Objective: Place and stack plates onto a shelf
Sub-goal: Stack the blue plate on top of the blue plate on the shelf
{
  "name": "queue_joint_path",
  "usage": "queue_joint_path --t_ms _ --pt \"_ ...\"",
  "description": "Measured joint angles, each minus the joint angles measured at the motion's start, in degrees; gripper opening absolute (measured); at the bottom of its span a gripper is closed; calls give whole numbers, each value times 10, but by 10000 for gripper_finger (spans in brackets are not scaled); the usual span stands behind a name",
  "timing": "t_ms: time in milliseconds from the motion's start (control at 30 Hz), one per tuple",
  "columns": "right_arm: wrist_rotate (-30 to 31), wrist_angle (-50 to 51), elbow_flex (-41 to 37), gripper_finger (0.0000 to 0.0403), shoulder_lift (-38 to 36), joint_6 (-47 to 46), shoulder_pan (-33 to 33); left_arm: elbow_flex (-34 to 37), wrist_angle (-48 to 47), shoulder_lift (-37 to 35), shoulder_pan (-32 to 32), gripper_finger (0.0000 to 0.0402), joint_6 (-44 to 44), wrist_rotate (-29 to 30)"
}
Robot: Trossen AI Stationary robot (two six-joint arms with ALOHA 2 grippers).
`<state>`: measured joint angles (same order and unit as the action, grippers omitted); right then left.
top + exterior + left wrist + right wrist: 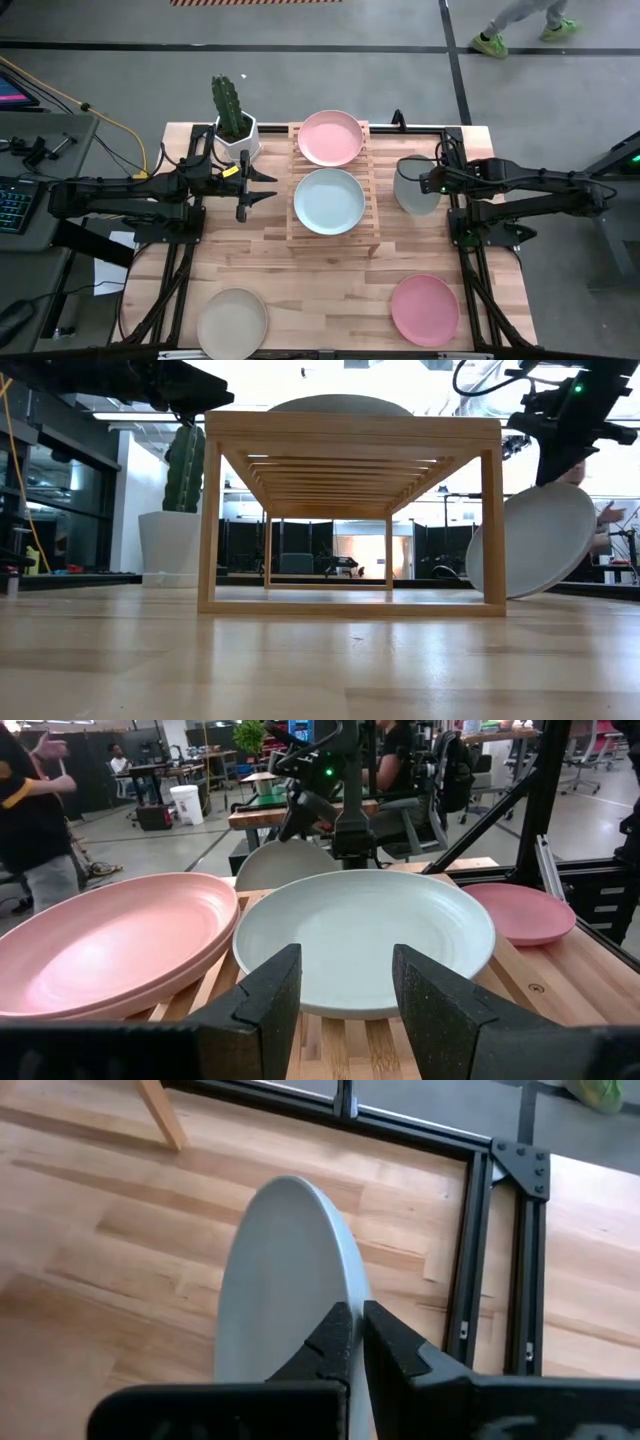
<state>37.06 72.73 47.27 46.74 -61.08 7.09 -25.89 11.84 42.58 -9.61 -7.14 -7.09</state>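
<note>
Step in hand: the right gripper (355,1342) has a pale mint plate (530,540) by its rim, tipped up on edge just beside the right end of the shelf (333,185); by my reading it is being set down on the worktop there.
How to do it well: keep the plate clear of the shelf, level it, then lower it gently onto the worktop beside the shelf; release only once it sits flat.
Risk: a pinch on the rim alone may let the plate swing or slip as it turns level.
Right fingers: nearly closed, pinching the upper rim of the tilted plate, whose lower edge looks at or close to the worktop (330,290).
Left gripper (345,995): hovers at the shelf's left side, facing the mint plate there, fingers partly open and holding nothing.
On the shelf: a pink plate (331,137) at the far end, the mint one nearer.
Still on the worktop: a beige plate (232,320) front left, a second pink plate (424,309) front right.
</note>
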Motion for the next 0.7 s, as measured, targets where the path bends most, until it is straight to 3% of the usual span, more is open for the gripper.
queue_joint_path --t_ms 233,467,700 --pt "26 2 0 0 -13 0 0 0 0 0 0 149 0 0" --pt "61 -4 0 0 -70 0 0 0 0 0 0 149 0 0" --pt "41 -10 0 0 -109 -9 0 0 0 0 0 149 0 0"
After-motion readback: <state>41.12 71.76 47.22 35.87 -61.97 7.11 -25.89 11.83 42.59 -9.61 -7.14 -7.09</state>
